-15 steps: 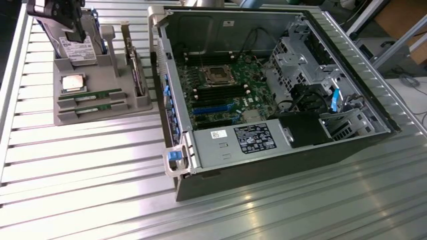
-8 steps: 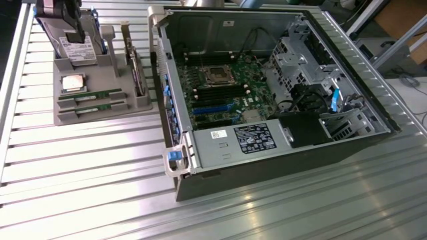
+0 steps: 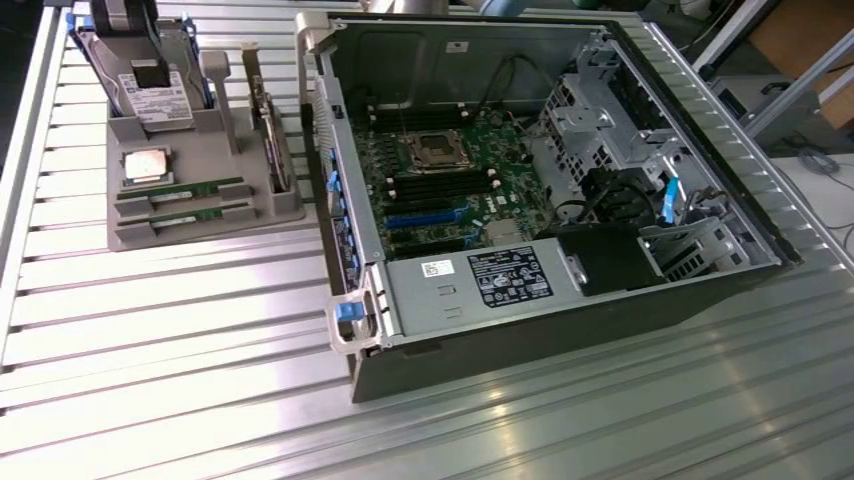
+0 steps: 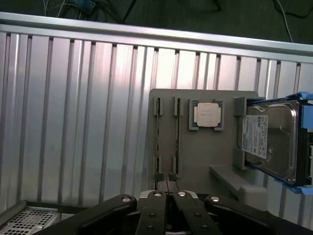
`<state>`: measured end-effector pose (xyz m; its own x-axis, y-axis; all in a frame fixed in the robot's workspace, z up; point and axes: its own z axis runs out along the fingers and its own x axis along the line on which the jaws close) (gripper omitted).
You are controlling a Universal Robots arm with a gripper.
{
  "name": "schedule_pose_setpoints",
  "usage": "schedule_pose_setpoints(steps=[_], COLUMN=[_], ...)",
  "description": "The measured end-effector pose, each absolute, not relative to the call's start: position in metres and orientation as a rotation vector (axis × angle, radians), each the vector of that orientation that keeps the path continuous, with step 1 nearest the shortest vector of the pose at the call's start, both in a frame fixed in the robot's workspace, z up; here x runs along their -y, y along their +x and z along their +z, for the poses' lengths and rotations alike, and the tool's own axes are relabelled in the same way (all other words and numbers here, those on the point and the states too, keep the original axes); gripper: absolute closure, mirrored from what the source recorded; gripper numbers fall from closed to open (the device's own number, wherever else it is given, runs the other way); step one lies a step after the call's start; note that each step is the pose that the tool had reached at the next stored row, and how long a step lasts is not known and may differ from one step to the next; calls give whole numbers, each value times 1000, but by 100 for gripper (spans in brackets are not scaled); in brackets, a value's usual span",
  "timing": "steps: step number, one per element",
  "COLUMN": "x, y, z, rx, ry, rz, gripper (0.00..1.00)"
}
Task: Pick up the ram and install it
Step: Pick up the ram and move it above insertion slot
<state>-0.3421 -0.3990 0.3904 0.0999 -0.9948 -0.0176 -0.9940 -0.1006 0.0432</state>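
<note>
Two ram sticks stand on edge in slots of a grey holder at the exterior view's left. In the wrist view the same sticks show as two thin green strips on the holder. My gripper hangs above the holder's near end, its tips over the ends of the two strips. Its black fingers are pressed together with nothing between them.
The holder also carries a square silver processor and a hard drive with a white label in a blue bracket. An open computer case lies to the exterior view's right, motherboard exposed. Ribbed aluminium table.
</note>
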Motion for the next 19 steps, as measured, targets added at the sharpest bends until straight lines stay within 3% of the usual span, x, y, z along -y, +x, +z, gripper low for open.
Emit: schedule_pose_setpoints(steps=[2, 5, 19], x=[399, 399, 399], y=[-342, -342, -340], z=[390, 390, 361], rx=[2092, 2090, 2090], ry=[2316, 2317, 2317], rz=[-66, -66, -65], gripper=[89, 70, 70])
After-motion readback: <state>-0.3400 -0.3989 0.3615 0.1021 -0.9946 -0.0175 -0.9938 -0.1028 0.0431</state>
